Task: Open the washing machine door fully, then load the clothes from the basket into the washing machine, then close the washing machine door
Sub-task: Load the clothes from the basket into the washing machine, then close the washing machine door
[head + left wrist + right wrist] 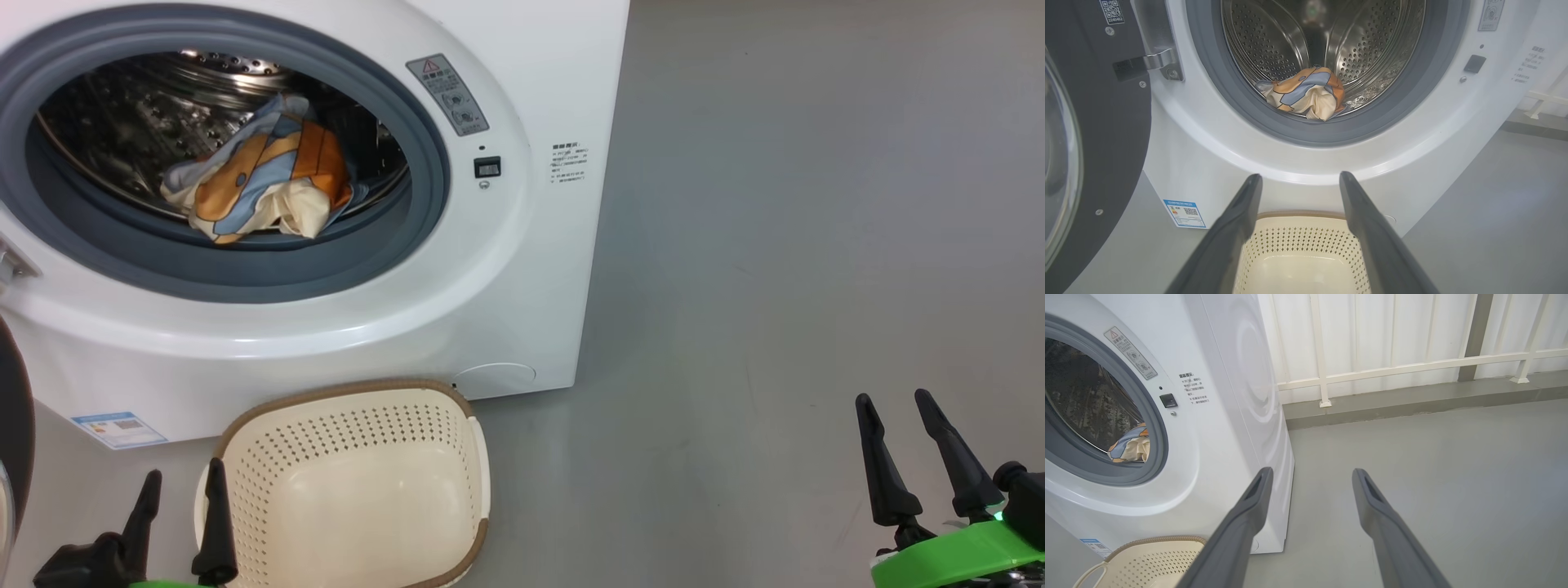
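Hanging empty with fingers spread, the left gripper hovers at the left edge of the basket, which holds nothing; the right gripper, likewise parted and bare, is well apart over the floor; the clothes lie in the drum of the washing machine; loading looks finished; the washing machine door stands swung wide at the left, so the next move is likely pushing it round until it latches.

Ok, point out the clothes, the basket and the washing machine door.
clothes (1303,94), left wrist view, middle of the orange and blue bundle.
basket (351,434), head view, perforated far wall.
washing machine door (1118,134), left wrist view, black rim.
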Motion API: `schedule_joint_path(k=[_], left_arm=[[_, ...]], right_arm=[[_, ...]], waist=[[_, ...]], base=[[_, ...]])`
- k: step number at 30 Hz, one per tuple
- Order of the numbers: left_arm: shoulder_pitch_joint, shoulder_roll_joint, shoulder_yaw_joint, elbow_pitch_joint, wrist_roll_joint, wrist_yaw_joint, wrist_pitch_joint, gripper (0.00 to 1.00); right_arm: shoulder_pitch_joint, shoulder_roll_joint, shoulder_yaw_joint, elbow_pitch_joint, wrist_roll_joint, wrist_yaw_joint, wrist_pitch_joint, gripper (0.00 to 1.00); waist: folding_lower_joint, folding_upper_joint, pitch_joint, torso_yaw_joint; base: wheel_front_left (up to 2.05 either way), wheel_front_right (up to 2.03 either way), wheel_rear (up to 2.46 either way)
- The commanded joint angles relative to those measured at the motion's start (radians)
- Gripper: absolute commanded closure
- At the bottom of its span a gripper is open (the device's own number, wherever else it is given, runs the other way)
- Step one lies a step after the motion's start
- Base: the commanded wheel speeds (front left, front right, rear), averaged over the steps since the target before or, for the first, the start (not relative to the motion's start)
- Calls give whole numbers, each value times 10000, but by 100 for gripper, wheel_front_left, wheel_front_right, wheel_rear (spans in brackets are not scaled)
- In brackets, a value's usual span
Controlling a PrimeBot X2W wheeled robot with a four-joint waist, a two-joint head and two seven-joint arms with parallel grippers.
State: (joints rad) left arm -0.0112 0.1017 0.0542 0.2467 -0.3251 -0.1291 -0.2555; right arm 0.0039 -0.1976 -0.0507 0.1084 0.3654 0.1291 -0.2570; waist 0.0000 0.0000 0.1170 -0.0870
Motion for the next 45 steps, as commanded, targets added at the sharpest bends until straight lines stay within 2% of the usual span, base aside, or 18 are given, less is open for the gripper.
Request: schedule_joint_path(k=[1,20,34,45], left_arm=[[-49,101,382,-287,131,-15,-63,0],[-254,46,562,-272,354,-15,-63,0],[-235,23,537,-418,304,-15,-63,0],[-263,6,502,-419,280,-15,-63,0]], right_arm=[[110,-175,136,-252,74,16,-48,0],[29,-125,165,-307,31,16,-48,0],[34,-93,176,-337,28,16,-48,0],[16,-46,161,-367,3,16,-48,0]], waist=[[0,0,-4,-1],[0,0,88,24],[0,0,85,55],[0,0,105,137]], base=[[0,0,0],[-2,2,0],[-96,96,0],[-13,13,0]])
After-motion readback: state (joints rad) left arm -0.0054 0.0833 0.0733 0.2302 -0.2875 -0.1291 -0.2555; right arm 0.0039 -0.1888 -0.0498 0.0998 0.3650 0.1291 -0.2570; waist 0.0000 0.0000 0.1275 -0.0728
